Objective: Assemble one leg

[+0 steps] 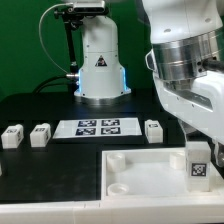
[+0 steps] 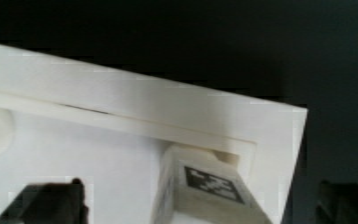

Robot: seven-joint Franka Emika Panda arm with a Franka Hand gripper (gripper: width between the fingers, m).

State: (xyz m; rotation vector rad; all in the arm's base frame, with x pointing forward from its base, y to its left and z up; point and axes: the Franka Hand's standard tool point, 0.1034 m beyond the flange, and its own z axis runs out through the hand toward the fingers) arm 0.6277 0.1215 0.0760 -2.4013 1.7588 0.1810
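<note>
A small white leg (image 2: 211,187) with a black-and-white tag stands upright in a corner of the large white tray (image 2: 140,110). In the exterior view this leg (image 1: 199,160) is at the tray's (image 1: 150,165) near right corner, under my arm (image 1: 190,70). My gripper (image 2: 197,205) is open, with one dark finger on each side of the leg. There is a wide gap on one side and a narrow gap on the other, and neither finger visibly touches the leg. Three more legs lie on the black table: two at the exterior view's left (image 1: 12,136) (image 1: 40,134) and one (image 1: 153,130) right of the marker board.
The marker board (image 1: 97,127) lies flat behind the tray. The robot base (image 1: 98,65) stands at the back centre. The tray has round corner sockets (image 1: 118,185) and a raised rim. The tray's front edge lies near the table's front.
</note>
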